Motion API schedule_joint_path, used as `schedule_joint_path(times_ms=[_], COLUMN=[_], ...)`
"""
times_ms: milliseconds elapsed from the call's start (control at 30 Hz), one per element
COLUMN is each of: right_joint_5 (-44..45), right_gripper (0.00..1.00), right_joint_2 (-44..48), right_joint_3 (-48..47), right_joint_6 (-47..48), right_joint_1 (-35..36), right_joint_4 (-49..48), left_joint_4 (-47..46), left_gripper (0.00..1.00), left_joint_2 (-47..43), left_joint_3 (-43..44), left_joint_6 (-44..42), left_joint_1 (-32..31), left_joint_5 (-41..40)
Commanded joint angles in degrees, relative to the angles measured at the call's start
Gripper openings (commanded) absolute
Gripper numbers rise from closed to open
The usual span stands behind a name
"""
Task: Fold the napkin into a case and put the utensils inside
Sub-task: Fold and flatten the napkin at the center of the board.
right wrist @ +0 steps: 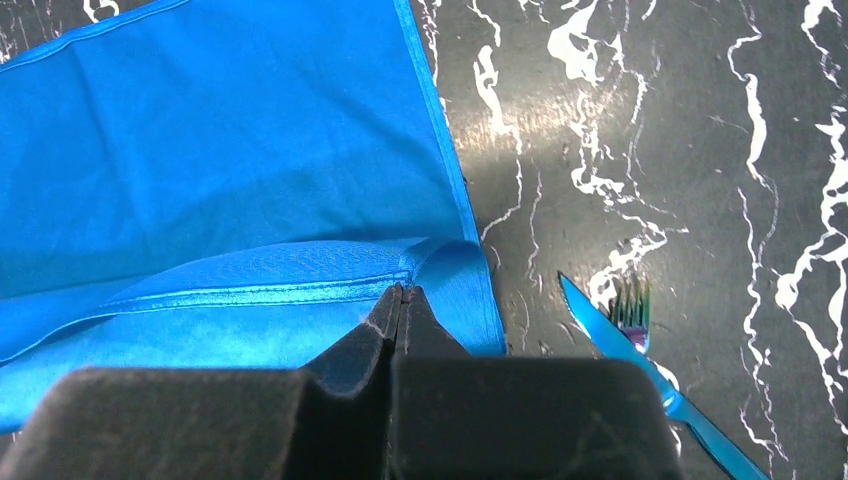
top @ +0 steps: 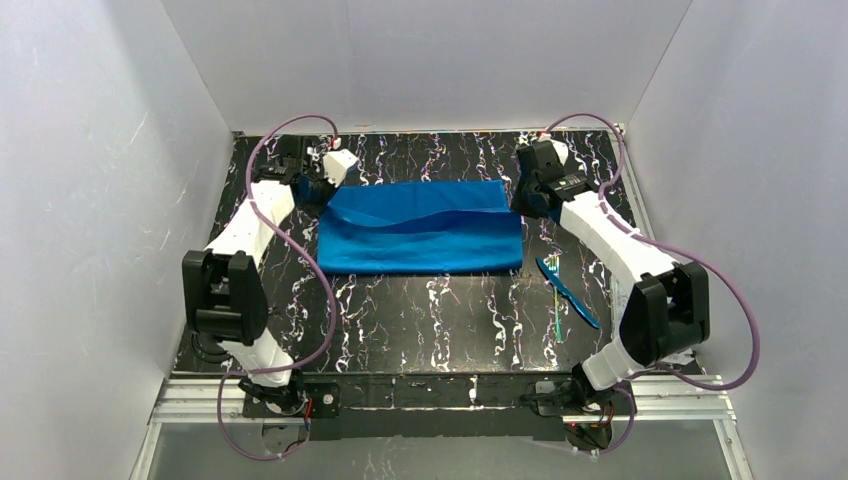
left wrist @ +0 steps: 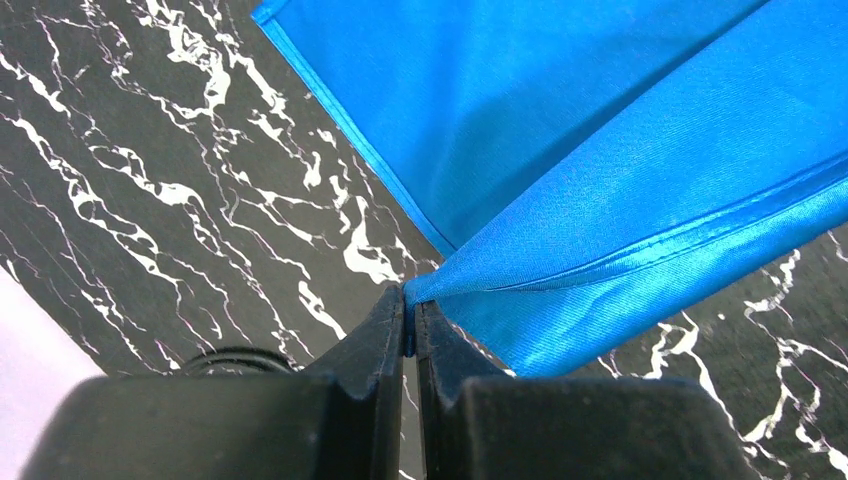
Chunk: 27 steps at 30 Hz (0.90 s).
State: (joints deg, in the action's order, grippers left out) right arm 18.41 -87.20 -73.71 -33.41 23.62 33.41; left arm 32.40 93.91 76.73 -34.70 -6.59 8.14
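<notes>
Partly, left pincer (left wrist: 410,305) and right pincer (right wrist: 402,298) hide clamped napkin (top: 420,228) corners.

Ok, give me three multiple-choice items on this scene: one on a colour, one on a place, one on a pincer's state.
1. The napkin is: A. bright blue; B. red; C. white.
2. The utensils lie: A. on the napkin; B. on the table, right of the napkin; C. under the napkin.
3. The right pincer is: A. wide open; B. shut on nothing; C. shut on the napkin's edge.

Answers: 1 A, the cloth is plainly blue in every view. 2 B, they rest on bare table beside the cloth. 3 C, the wrist view shows the hem clamped in it.
</notes>
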Motion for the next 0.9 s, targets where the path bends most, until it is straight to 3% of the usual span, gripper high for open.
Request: schedule_joint_path(times_ms=[0,267,867], right_joint_5=[-0.7,-1.5,-3.9], right_gripper=[0.01,0.01,0.01], right_joint_2=[-3.2,-9.7,-22.5], right_joint_3=[-4.1,-7.9,-12.8], right_joint_6=[1.5,1.9,2.6], right_joint_1=[-0.4,-1.8,-5.6], right_joint_4=[-4.5,-6.2,-10.7], left_joint_4=[0.0,0.1,-3.9], left_gripper=[0.00,0.00,0.00], left_joint_2=[3.9,11.8,19.4], left_joint_3=[5.6,12.4,15.9], left_joint_6=[1.1,2.1,3.6], left_joint_1=[0.2,0.2,-1.7], left_joint_5=[-2.6,-4.6,-11.5])
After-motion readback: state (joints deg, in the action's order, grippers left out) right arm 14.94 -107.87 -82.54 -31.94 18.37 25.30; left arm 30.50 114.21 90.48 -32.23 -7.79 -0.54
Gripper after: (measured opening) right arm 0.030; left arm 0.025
